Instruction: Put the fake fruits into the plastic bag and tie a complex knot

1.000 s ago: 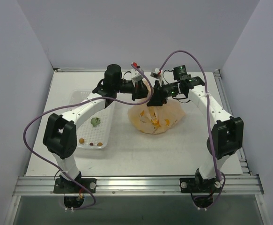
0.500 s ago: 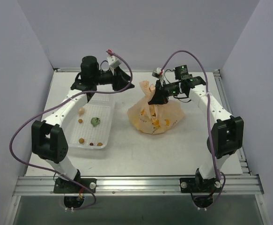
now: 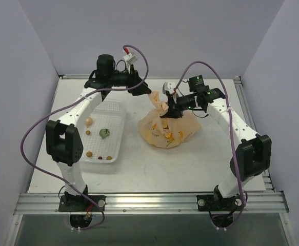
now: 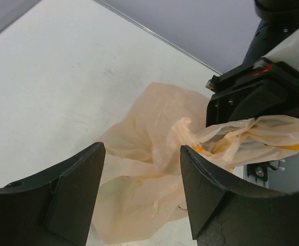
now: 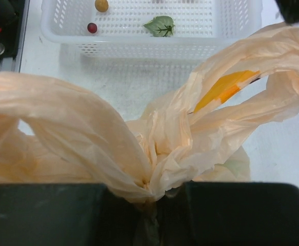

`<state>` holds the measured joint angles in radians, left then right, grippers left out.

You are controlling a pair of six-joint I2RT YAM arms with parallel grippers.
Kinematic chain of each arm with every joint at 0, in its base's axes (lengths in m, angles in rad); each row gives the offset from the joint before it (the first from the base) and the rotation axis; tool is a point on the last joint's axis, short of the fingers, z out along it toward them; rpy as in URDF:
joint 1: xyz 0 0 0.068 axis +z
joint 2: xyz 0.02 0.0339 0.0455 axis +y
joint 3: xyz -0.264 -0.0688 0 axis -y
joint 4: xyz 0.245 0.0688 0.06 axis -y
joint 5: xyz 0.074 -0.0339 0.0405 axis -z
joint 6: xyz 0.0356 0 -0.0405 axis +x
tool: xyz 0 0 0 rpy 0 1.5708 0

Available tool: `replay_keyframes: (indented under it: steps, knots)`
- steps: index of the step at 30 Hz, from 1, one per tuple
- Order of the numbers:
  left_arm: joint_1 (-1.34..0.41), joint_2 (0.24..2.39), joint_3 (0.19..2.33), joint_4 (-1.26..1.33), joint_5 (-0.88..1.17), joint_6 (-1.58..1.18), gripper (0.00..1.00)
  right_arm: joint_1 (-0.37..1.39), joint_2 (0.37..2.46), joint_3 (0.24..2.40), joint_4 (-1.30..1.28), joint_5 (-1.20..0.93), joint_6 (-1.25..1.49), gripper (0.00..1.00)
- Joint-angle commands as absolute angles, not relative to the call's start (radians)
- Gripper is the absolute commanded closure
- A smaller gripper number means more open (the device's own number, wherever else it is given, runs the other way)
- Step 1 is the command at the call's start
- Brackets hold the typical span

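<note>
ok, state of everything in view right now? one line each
plastic bag: filled, handles bunched together at the top and pinched.
fake fruits: inside the bag, showing through it.
left gripper: open, empty, facing the bag.
right gripper: shut on the bunched handles.
white mesh tray: upright, holding leftovers.
green leafy piece: lying in the tray.
small bits: loose in the tray.

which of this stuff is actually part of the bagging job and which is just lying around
Job: plastic bag, pinched at its gathered top by the shut right gripper; fake fruits showing through it; open left gripper.
Lying about: white mesh tray, green leafy piece, small round bits in it.
</note>
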<state>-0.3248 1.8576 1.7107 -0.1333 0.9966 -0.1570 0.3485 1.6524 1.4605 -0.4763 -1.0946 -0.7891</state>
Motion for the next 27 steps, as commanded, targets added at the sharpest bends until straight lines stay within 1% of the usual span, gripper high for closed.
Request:
replay_keyframes:
  steps: [1,5,6,10,13,14,16,21,27]
  knots:
    - [-0.339,1.893,1.799,-0.227,1.058,-0.170,0.29,0.365,1.582,1.442,-0.472,-1.098,-0.897,1.00]
    - [-0.345,1.925,1.821,-0.244,1.123,-0.181,0.30,0.374,1.571,1.431,-0.474,-1.085,-0.917,1.00]
    - [-0.347,1.925,1.819,-0.238,1.144,-0.183,0.33,0.376,1.571,1.433,-0.474,-1.080,-0.917,1.00]
    - [-0.344,1.911,1.761,-0.138,1.204,-0.260,0.37,0.376,1.572,1.433,-0.477,-1.071,-0.922,1.00]
    - [-0.338,1.896,1.715,-0.016,1.223,-0.372,0.36,0.376,1.575,1.436,-0.483,-1.068,-0.928,1.00]
    - [-0.334,1.882,1.674,0.109,1.224,-0.412,0.36,0.374,1.577,1.434,-0.485,-1.068,-0.933,1.00]
    - [-0.328,1.879,1.645,0.216,1.238,-0.521,0.34,0.376,1.578,1.436,-0.486,-1.066,-0.936,1.00]
    - [-0.331,1.893,1.667,0.238,1.252,-0.537,0.33,0.379,1.580,1.436,-0.492,-1.065,-0.946,1.00]
    - [-0.322,1.910,1.692,0.253,1.243,-0.566,0.28,0.387,1.568,1.417,-0.509,-1.054,-0.988,1.00]
